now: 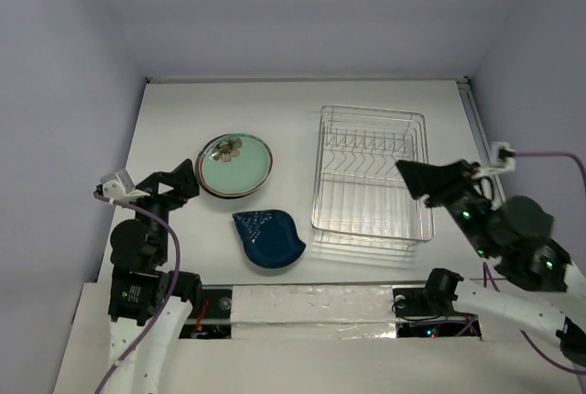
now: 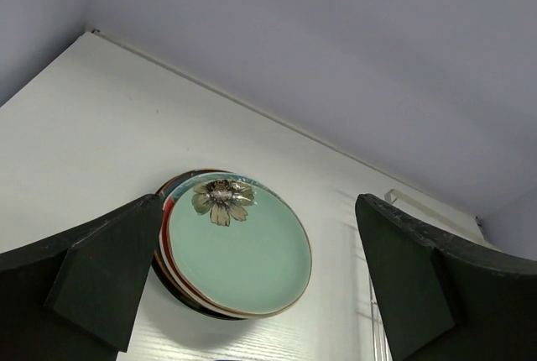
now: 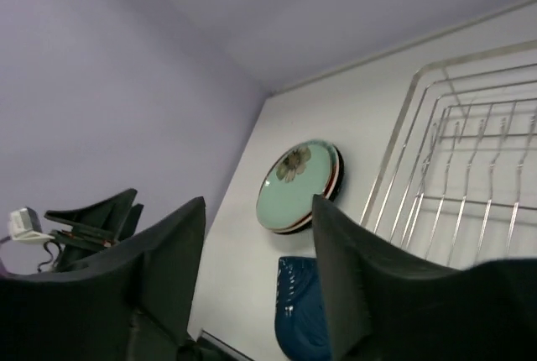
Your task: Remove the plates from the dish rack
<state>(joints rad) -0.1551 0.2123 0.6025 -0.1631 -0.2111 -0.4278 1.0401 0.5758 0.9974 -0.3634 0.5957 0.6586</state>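
**Plates stacked on table beside wire rack**

The dish rack [image 1: 317,169] is seen toward the right edge of the table [image 1: 183,119], its long axis running from the near edge to the far edge. Its row of tines is set across it. A stack of plates [image 1: 235,166] lies flat to its left, well apart. The stack is topped by a mint green plate [image 2: 243,252] whose flower motif is turned toward the far left corner. A navy leaf-shaped dish [image 1: 267,240] lies near the near edge, just in front of the stack, its long axis slanted from far left to near right.

The left arm [image 1: 137,247] is folded low by the near left corner. The left gripper [image 1: 188,181] is levelled at the stack, spread wide and holding nothing. The right arm [image 1: 522,238] is raised at the right edge. The right gripper [image 1: 412,174] is held above the rack's right side, its jaws part-way apart with nothing grasped.
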